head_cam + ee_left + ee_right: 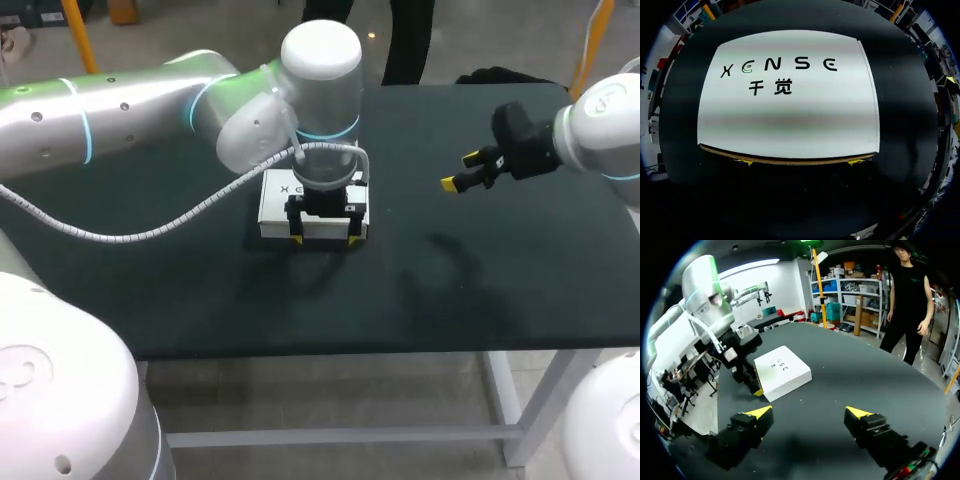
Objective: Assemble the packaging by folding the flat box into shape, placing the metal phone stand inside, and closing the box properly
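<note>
Box (280, 195) sits near the middle of the tabletop (450, 290). Left tool (325, 240), spread wide, has 2 tips at its near side; pushing both evenly should close it without skewing. Its long axis runs parallel to the near edge, print upward. Right tool (457, 171) hangs open, empty.

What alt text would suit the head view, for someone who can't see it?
The open left gripper points down at the near edge of a white box on a dark table. The right gripper hangs open and empty to the right, apart from the box.
</note>
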{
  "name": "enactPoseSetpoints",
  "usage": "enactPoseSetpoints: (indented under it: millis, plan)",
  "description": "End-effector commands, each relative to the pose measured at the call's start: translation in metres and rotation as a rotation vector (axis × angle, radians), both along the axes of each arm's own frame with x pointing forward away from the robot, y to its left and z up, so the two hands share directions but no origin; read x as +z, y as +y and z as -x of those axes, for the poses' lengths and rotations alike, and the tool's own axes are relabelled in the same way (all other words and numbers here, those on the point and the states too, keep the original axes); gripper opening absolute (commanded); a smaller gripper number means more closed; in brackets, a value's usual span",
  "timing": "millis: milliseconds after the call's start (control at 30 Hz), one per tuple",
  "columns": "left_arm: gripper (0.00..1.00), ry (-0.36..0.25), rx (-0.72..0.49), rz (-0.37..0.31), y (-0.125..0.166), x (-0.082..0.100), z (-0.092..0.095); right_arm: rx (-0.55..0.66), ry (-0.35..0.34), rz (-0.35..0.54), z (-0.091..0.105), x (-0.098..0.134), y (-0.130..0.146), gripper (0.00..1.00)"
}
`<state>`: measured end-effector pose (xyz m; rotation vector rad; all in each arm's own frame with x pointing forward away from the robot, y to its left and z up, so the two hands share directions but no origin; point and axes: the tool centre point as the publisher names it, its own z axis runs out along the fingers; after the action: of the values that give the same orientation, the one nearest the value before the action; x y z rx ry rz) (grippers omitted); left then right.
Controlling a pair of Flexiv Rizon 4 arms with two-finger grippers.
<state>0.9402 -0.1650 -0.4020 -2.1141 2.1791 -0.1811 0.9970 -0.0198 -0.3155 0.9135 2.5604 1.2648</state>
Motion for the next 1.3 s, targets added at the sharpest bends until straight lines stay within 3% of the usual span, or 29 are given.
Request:
enactPoseSetpoints:
  millis: [33, 633, 967, 1300]
  plan:
    - [1.0, 0.018, 0.005, -0.004, 0.001, 0.001, -0.019, 0.009, 0.002, -0.008, -0.001, 0.0, -0.002, 1.0]
    - [1.0, 0.036, 0.005, 0.016, 0.02, 0.006, -0.101, 0.009, 0.002, -0.008, -0.001, 0.0, -0.002, 1.0]
    - [1.0, 0.054, 0.007, -0.012, 0.03, 0.004, -0.145, 0.009, 0.002, -0.008, -0.001, 0.0, -0.002, 1.0]
    - [1.0, 0.059, 0.004, -0.012, 0.042, 0.004, -0.18, 0.009, 0.002, -0.008, -0.001, 0.0, -0.002, 1.0]
